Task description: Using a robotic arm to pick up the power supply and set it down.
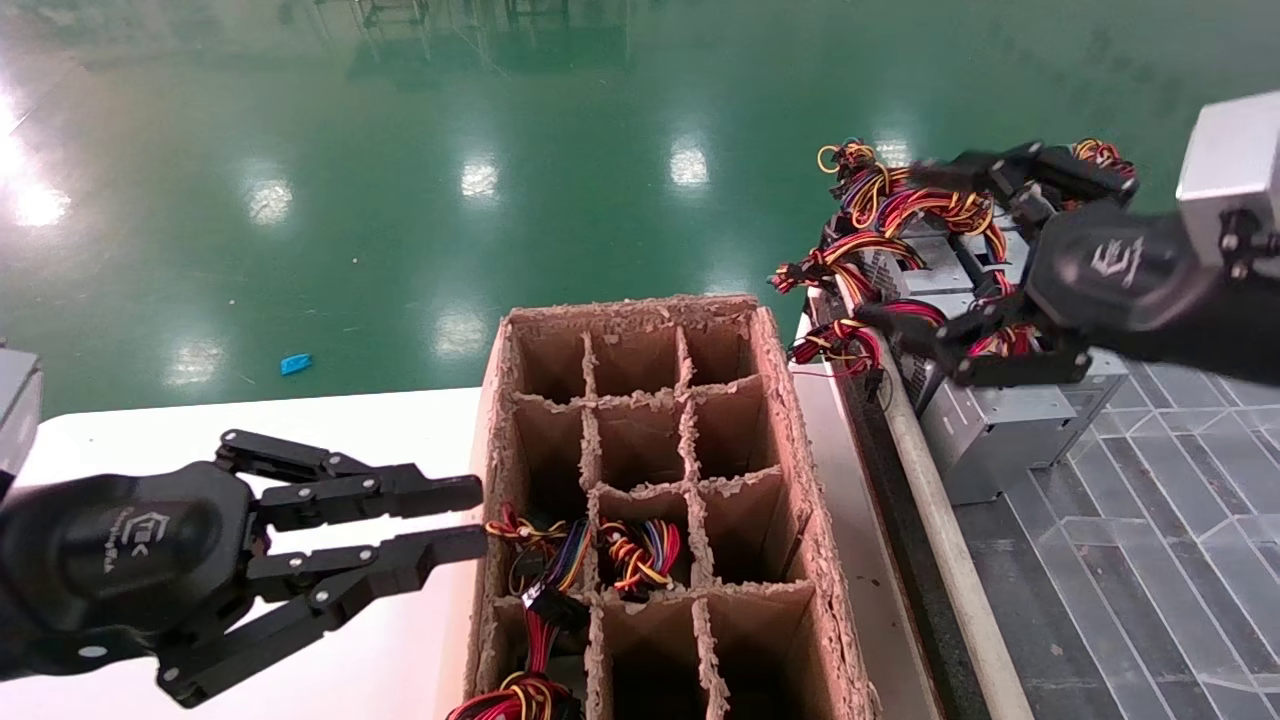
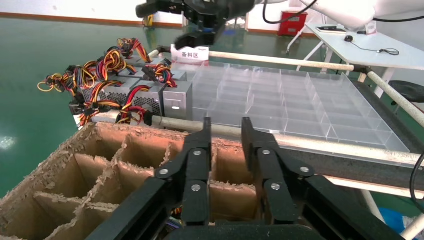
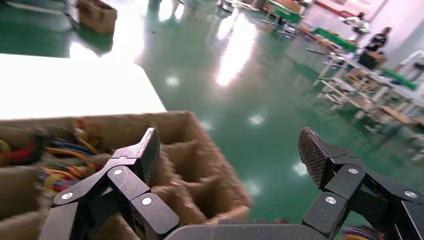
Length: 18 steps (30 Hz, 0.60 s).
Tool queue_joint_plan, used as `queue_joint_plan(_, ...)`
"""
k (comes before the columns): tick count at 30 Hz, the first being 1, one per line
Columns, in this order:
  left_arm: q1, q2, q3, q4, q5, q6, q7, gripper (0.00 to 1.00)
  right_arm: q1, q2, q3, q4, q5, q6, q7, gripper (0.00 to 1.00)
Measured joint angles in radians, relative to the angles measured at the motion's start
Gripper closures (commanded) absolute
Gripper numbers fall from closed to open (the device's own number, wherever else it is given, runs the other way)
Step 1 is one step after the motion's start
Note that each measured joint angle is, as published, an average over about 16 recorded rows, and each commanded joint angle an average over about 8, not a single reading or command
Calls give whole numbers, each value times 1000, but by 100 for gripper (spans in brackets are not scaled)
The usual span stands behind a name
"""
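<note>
The right gripper (image 1: 915,245) hangs above the cluster of power supplies at the right of the head view, its fingers spread wide with nothing between them; the right wrist view confirms this, the two textured fingertips (image 3: 145,152) standing well apart with only the floor and the cardboard box behind them. The silver-grey wrist block (image 1: 1230,150) sits at the far right edge of the head view. The power supplies (image 1: 985,420) — silver-grey metal boxes with perforated grilles — stand packed together beside the clear-divided tray (image 2: 300,100) just beyond a pale rail (image 1: 930,480), their red, yellow, orange and black wire bundles (image 1: 890,205) spilling over the tops toward the green floor (image 1: 400,150). Which single unit lies beneath the gripper cannot be told; the lower finger is near the top of the stack, but contact is not evident. A white label with characters (image 2: 190,53) stands at the back of the stack. On the white table (image 1: 200,430) rests a cardboard box (image 1: 780,400) partitioned into cells; wire bundles (image 1: 640,550) show in several near cells, the farther cells appear bare. The left gripper (image 1: 480,520) is held at the box's left wall — fingers parted by a narrow gap, holding nothing, tips just at the cardboard edge. A small blue scrap (image 1: 296,363) lies on the floor.
</note>
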Motion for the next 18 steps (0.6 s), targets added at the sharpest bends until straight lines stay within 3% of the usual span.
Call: queue_joint_plan(18,0,0,0,0,0,0,0,0,-268,32,55,304,170,-38,241,0)
